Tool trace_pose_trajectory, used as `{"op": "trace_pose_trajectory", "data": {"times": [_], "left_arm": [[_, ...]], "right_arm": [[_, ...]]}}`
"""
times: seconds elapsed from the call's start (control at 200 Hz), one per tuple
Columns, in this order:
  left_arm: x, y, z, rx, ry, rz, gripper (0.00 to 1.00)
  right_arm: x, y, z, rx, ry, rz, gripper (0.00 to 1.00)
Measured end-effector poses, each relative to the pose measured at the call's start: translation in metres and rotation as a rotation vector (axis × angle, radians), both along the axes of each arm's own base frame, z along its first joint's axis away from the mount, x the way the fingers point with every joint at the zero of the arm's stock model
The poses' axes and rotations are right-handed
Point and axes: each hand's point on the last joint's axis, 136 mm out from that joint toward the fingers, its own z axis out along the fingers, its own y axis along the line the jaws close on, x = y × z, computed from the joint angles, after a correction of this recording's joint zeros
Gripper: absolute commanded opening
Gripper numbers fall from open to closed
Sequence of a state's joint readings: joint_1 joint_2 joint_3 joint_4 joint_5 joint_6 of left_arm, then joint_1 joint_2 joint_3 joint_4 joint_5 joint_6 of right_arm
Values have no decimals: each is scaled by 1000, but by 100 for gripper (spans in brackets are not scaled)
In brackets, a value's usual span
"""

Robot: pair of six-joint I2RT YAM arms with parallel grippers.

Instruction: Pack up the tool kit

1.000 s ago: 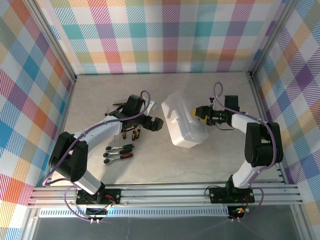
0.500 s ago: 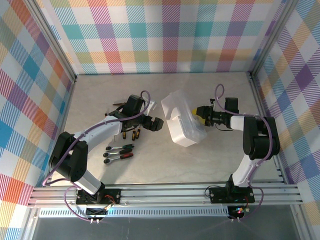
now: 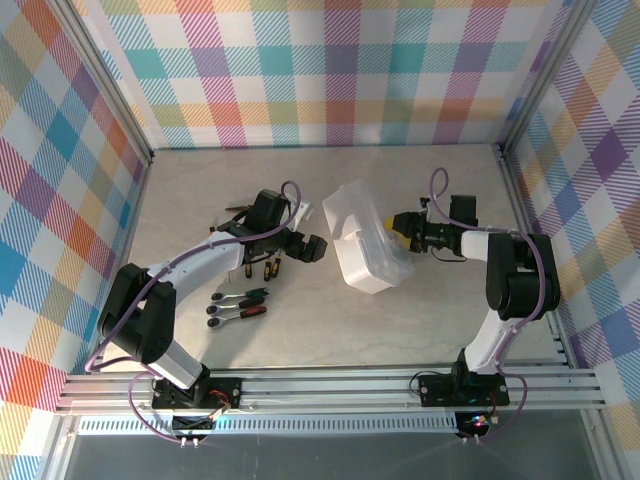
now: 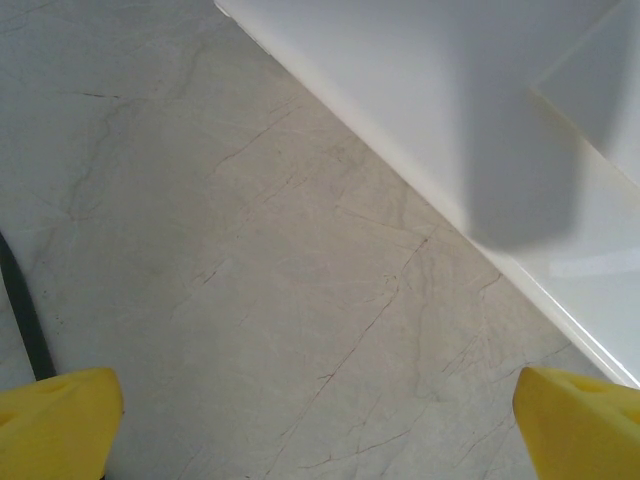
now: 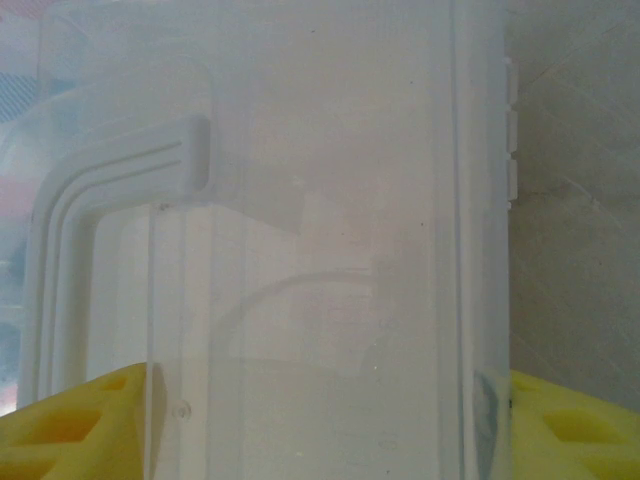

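The tool kit's clear plastic case (image 3: 365,248) lies tilted at the table's middle. My right gripper (image 3: 399,228) is shut on its right edge. In the right wrist view the case (image 5: 330,230) sits between the yellow fingers (image 5: 70,425) of the right gripper (image 5: 325,430), and its white handle (image 5: 70,230) is at the left. My left gripper (image 3: 306,247) stands open just left of the case over bare table, and the left wrist view shows this gripper (image 4: 320,430) beside the case's white edge (image 4: 470,130). Three ratchets (image 3: 237,305), small screwdrivers (image 3: 262,268) and dark pliers (image 3: 236,212) lie by the left arm.
Plaid walls and aluminium posts (image 3: 505,150) close in the marble table (image 3: 330,330) on three sides. The left arm (image 3: 190,265) reaches over the loose tools. Bare table runs in front of the case toward the near rail (image 3: 330,385).
The right arm shifted a little in the first half second, and the case in its grip moved slightly with it. The left arm and the loose tools stayed put.
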State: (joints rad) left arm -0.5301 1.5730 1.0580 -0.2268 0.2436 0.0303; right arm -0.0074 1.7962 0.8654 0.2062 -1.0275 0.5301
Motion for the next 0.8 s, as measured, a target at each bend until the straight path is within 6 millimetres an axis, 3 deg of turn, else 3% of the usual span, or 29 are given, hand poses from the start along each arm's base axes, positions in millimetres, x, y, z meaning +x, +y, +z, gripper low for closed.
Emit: {"op": "trace_pose_trajectory", "data": {"times": [0.615,0.8], "left_arm": [[0,0,0,-1,2,-2,100],[0,0,0,-1,2,-2,100]], "right_arm": [[-2,-9,0,-87,-22,-20,83],[0,-24,-16,-177,-8,-67,88]]}}
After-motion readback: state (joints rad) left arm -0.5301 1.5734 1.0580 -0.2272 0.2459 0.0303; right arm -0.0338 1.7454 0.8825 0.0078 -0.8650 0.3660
